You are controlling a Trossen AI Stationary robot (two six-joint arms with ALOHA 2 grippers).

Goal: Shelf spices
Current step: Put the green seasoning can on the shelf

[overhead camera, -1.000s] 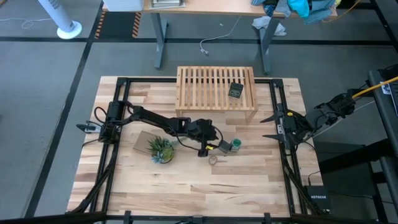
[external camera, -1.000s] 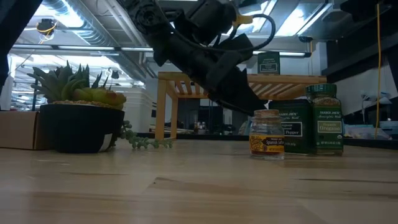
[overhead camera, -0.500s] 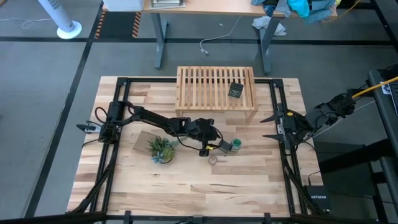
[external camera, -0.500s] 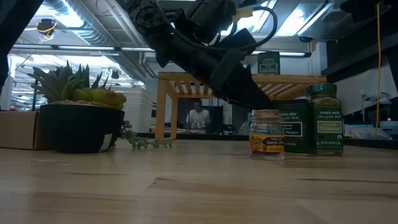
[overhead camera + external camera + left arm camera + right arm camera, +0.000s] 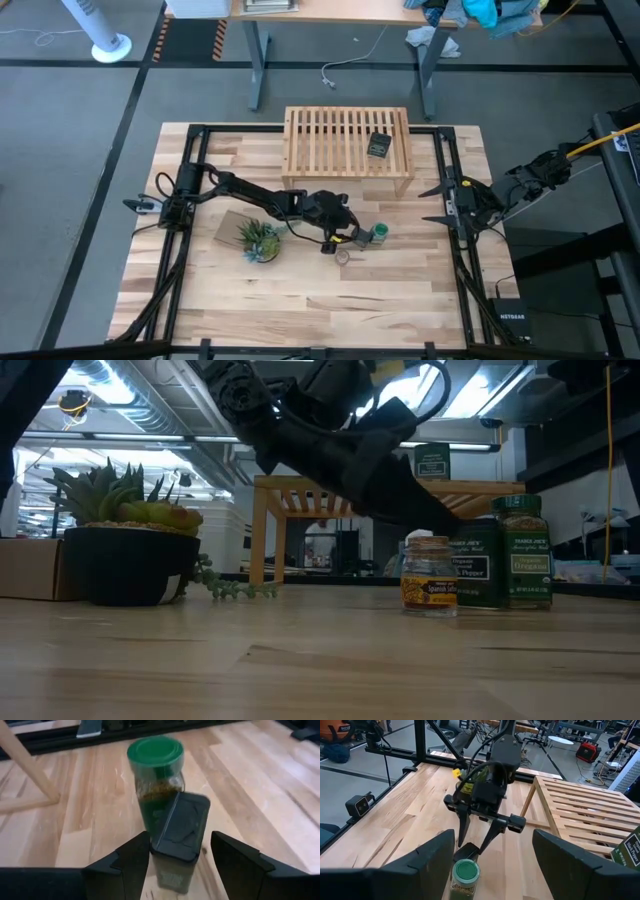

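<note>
With its jaws spread, the left gripper (image 5: 177, 865) straddles the dark boxy tin with the black lid (image 5: 180, 827), a finger on either side, not yet pinching. Green-capped glass jar (image 5: 155, 775) stands just beyond the tin, touching it. Right gripper (image 5: 432, 203) waits at the table's right edge, jaws apart, nothing between them.

Butcher-block table (image 5: 300, 300) carries shelf (image 5: 347, 140), plant (image 5: 259, 240), apparently three spice containers (image 5: 485, 565).

Even overhead light fills the scene; ceiling strip lights (image 5: 120, 395) glare in the low view, silhouetting the arm, foreground tabletop (image 5: 320, 670) soft.
</note>
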